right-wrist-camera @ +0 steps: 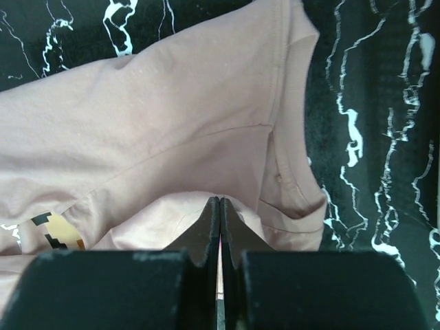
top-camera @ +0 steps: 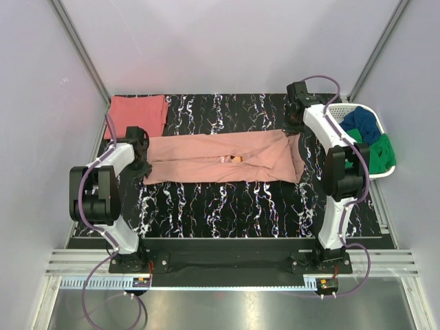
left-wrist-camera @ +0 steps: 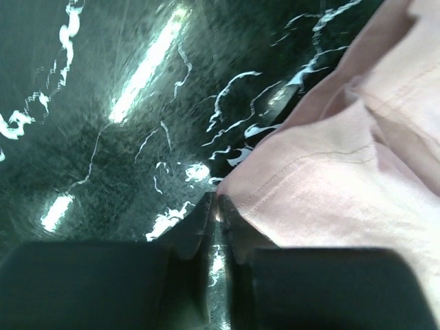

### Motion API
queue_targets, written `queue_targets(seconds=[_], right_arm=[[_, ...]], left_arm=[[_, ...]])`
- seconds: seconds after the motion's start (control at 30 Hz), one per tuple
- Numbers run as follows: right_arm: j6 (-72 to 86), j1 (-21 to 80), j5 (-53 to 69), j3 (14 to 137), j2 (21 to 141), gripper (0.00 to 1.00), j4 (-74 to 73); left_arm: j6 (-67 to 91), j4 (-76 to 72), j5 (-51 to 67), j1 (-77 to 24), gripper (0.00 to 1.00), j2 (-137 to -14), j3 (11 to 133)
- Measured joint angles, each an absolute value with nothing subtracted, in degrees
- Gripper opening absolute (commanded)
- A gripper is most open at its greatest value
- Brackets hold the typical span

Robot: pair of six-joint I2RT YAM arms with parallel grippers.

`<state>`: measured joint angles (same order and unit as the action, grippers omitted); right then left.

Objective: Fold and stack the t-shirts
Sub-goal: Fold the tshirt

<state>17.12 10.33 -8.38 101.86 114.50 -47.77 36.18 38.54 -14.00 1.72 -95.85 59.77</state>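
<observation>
The left pincer (left-wrist-camera: 218,201) has its jaws a little apart and opening. The hem corner of the salmon-pink t-shirt (top-camera: 220,159) comes right up to its tips, but it is not clamped on that corner. The blurred wrist view shows more of the shirt and table beyond the corner.

The right pincer (right-wrist-camera: 220,202) is closed, with a sliver of pink showing between the jaws. A small hump of cloth rises just ahead of its tips. Which edge of the shirt it holds is hard to make out, because its own fingers cover the spot. From above, the arm's wrist also hides the far right corner of the shirt.

The shirt lies stretched in a long band on the black marbled table (top-camera: 227,206), running from one pincer to the other. Ahead and to the right of the right pincer, a sleeve seam curves to the shirt's edge, with bare table beyond it. Ahead and to its left, the orange tag (right-wrist-camera: 52,234) is partly covered by a fold and its markings are unreadable.

Beyond the left pincer, in the far left corner, lies the folded coral-red t-shirt (top-camera: 139,115), touching the pink one. To the right of the right pincer stands a white laundry basket (top-camera: 344,108) holding a blue garment (top-camera: 363,125) and a green garment (top-camera: 382,152). Their shapes cannot be told.
</observation>
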Motion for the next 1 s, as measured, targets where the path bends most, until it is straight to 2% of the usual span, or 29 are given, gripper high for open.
queue_targets(seconds=[0.1,0.13,0.27,0.3,0.4,0.6,0.73,1.0], right_arm=[[17.4,10.3,-6.5,102.3,116.1,0.07,-47.9],[17.5,10.3,-6.2,102.3,116.5,0.08,-47.8],[18.6,10.1,-4.9,104.3,119.4,0.3,-48.5],[19.0,9.9,-4.8,105.7,120.6,0.42,-48.9],[20.9,9.2,-5.4,108.8,122.9,0.58,-50.0],[28.5,8.7,-8.3,108.2,121.0,0.6,-53.7],[37.6,8.6,-4.8,98.6,114.5,0.53,-54.4],[53.3,10.2,2.7,80.1,110.2,0.57,-50.9]], left_arm=[[36.6,39.9,-14.1,1.6,0.51,-96.2,61.4],[36.6,40.5,-14.2,1.6,0.52,-96.2,61.9],[37.0,42.4,-14.5,1.6,0.56,-96.1,64.5],[37.0,42.7,-14.6,1.6,0.57,-95.9,65.3],[36.9,42.5,-13.9,1.6,0.58,-95.2,67.2],[36.2,40.2,-8.6,1.6,0.58,-94.8,69.0],[36.0,38.8,-5.3,1.6,0.58,-96.9,71.1],[36.0,36.5,-0.5,1.6,0.57,-100.1,72.4]])
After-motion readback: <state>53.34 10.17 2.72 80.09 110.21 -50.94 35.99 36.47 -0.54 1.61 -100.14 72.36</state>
